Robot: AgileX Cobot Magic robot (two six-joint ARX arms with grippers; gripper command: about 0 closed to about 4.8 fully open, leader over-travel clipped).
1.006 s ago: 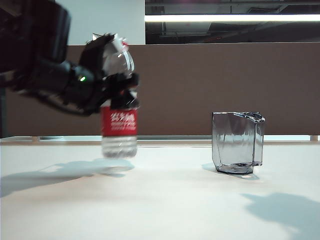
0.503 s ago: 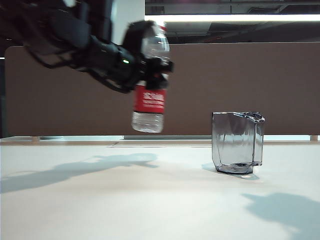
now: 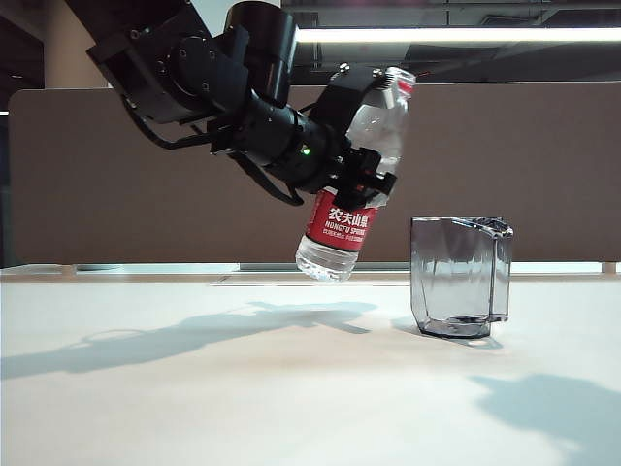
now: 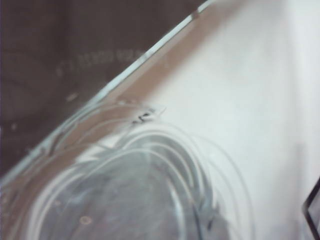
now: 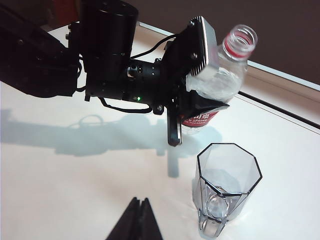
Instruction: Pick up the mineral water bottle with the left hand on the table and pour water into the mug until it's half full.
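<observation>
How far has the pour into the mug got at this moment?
Done: the left claw is shut on the mineral water bottle, which is lifted off the table. In hand: the bottle hangs tilted beside the mug, its open mouth upward. Left: no stream shows, and the mug looks empty. The right claw, shut, waits apart.

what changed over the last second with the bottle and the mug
The left gripper, shut on the mineral water bottle, carried it up off the table and rightward toward the mug; the bottle went from upright to tilted, its open neck leaning toward the mug. No water is pouring yet. The mug stayed put. The right gripper, shut, hangs off to the side.
</observation>
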